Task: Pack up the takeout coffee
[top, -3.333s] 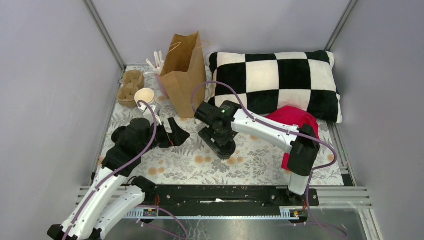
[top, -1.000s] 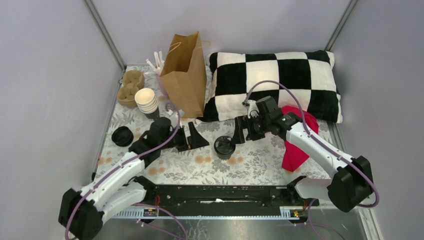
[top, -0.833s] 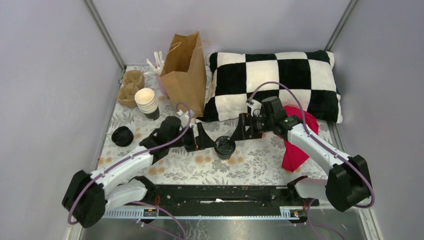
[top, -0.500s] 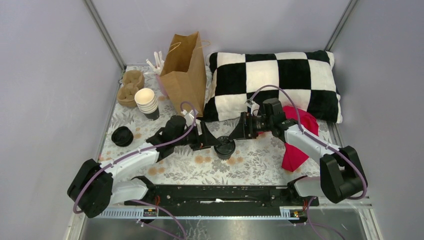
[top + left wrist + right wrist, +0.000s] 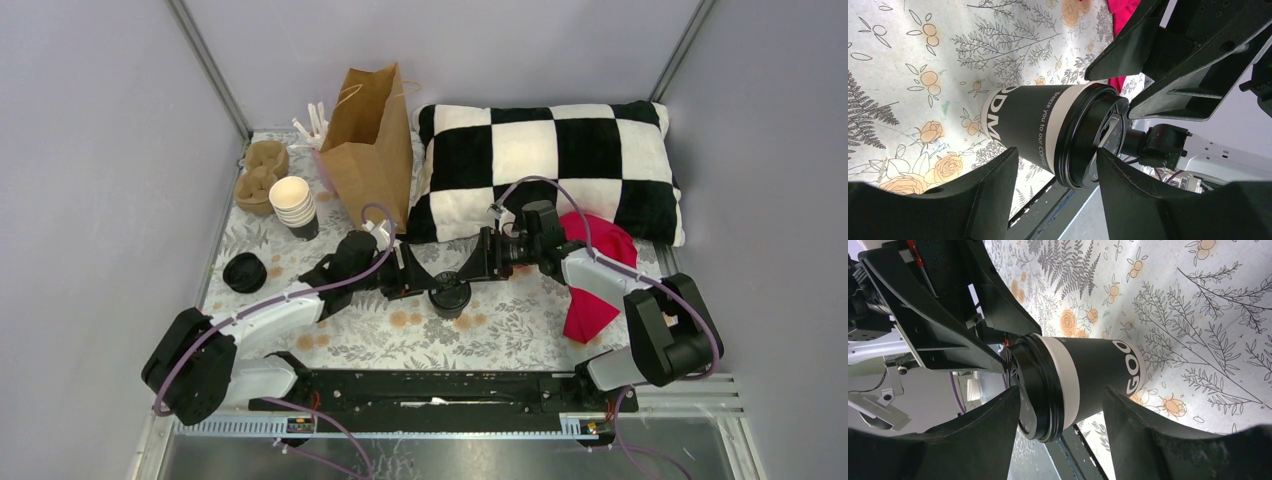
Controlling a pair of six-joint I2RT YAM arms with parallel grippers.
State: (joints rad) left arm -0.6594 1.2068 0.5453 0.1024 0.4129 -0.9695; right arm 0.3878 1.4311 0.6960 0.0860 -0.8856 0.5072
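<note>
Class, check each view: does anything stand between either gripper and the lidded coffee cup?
Nothing visible does. The left gripper and right gripper, both open, face the takeout coffee from opposite sides, and it shows unobstructed between each one's fingers.

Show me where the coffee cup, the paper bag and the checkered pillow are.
coffee cup (image 5: 1020, 125), left wrist view, on its black side wall
paper bag (image 5: 368, 170), top view, on its front face
checkered pillow (image 5: 585, 150), top view, on a black square

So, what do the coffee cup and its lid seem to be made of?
The takeout coffee cup looks like paper: matte black wall with printed white lettering and a white band. Its lid seems plastic: black, slightly glossy, with a moulded stepped rim.
</note>
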